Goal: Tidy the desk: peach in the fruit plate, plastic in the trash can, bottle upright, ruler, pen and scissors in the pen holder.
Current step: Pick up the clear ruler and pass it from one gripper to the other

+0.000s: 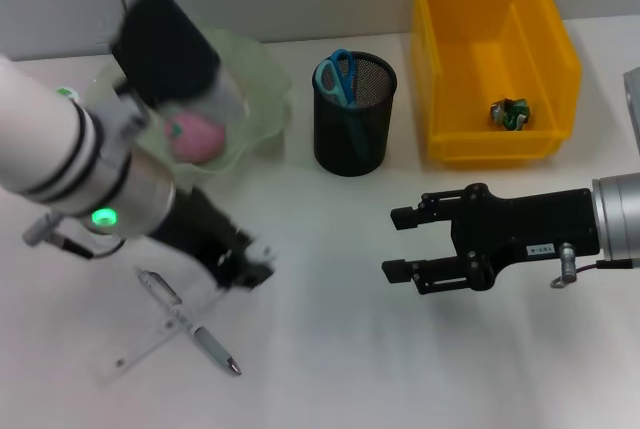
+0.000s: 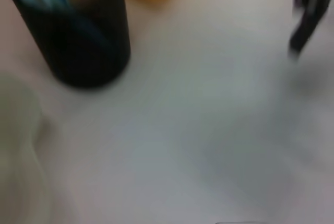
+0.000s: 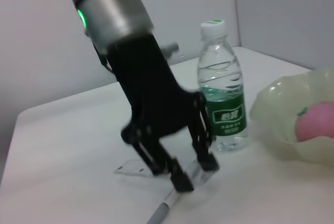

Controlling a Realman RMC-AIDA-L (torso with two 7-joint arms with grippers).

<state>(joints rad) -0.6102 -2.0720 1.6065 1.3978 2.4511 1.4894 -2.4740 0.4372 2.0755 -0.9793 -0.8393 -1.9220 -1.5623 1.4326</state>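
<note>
Yellow plastic bin (image 1: 540,9), rectangular, at 1 o'clock; black mesh pen holder (image 1: 354,114), cylindrical, holds scissors (image 1: 338,76); left gripper (image 3: 192,174) gripping clear flat ruler (image 1: 150,344); slim pen (image 1: 190,323), at 8 o'clock, tip toward 5; right gripper (image 1: 402,244) open, empty.
</note>
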